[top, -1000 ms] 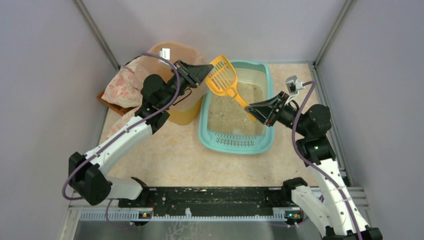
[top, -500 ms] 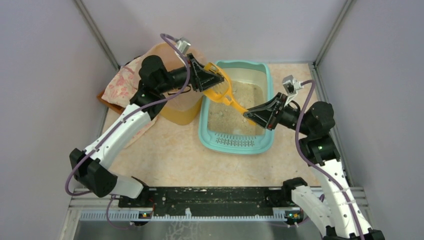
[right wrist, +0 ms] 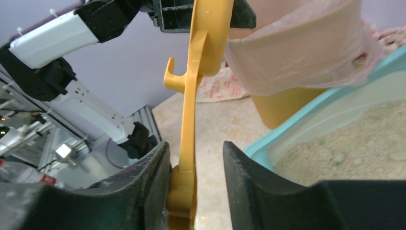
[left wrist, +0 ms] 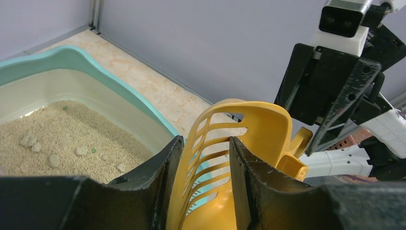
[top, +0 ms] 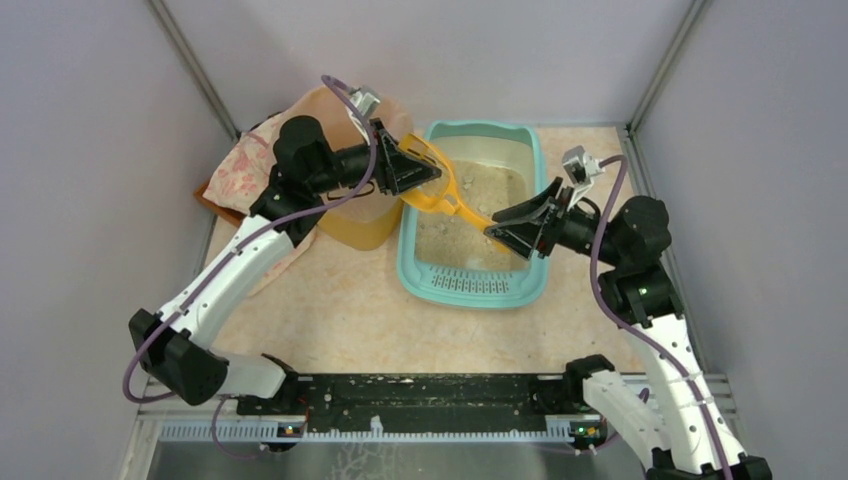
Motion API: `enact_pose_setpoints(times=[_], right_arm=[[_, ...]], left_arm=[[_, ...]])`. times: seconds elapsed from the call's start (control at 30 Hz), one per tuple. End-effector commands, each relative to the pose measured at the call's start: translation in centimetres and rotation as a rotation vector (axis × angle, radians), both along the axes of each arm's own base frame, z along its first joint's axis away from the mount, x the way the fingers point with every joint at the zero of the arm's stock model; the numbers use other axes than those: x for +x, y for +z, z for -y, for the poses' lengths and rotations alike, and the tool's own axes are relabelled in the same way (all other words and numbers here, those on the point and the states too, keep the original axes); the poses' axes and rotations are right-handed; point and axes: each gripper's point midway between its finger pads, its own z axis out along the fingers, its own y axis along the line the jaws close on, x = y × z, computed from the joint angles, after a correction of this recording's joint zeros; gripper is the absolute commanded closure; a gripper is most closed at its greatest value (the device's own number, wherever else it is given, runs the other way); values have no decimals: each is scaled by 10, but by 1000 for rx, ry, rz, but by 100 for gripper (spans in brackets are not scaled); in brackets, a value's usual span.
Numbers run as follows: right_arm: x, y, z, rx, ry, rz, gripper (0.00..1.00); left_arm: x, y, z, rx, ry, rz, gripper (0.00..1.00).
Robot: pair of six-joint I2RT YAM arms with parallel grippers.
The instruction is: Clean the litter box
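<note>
On the beige worktop (top: 340, 300) sits the litter box (top: 408, 262); left end effector (left wrist: 206, 141) pinches the yellow scoop (left wrist: 263, 129), right end effector (right wrist: 195, 146) spread around its handle.

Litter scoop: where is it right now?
In the top view the yellow litter scoop hangs over the litter box's left rim beside the yellow bin, head in the left gripper, handle inside the open right gripper.

One litter box (top: 474, 287), one scoop (top: 455, 205), one bin (top: 362, 230), one cloth (top: 238, 172), two tools: left tool (top: 432, 168), right tool (top: 495, 224).
</note>
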Motion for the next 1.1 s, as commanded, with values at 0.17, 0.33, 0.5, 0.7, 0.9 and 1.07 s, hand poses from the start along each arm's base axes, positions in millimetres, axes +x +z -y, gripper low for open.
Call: enact_pose_setpoints(times=[0.17,0.33,0.5,0.7,0.9,1.07], right_arm=[[66,65,24,70,-328,208,35],[117,61,39,176,-517,134,34],[139,53,38,304,-538,109,31],[116,70,78,300,-725,225,29],[83,76,68,340,-617,200,29],[67,73,55,339,-518,188,30]], left_arm=[[18,35,-25,-55,233,-18,100],[22,37,-42,-111,346,-63,100],[17,34,-59,-171,419,-76,100],[12,35,-77,-260,485,-52,100],[19,44,-65,-360,433,-78,100],[21,42,-60,-503,385,-130,100]])
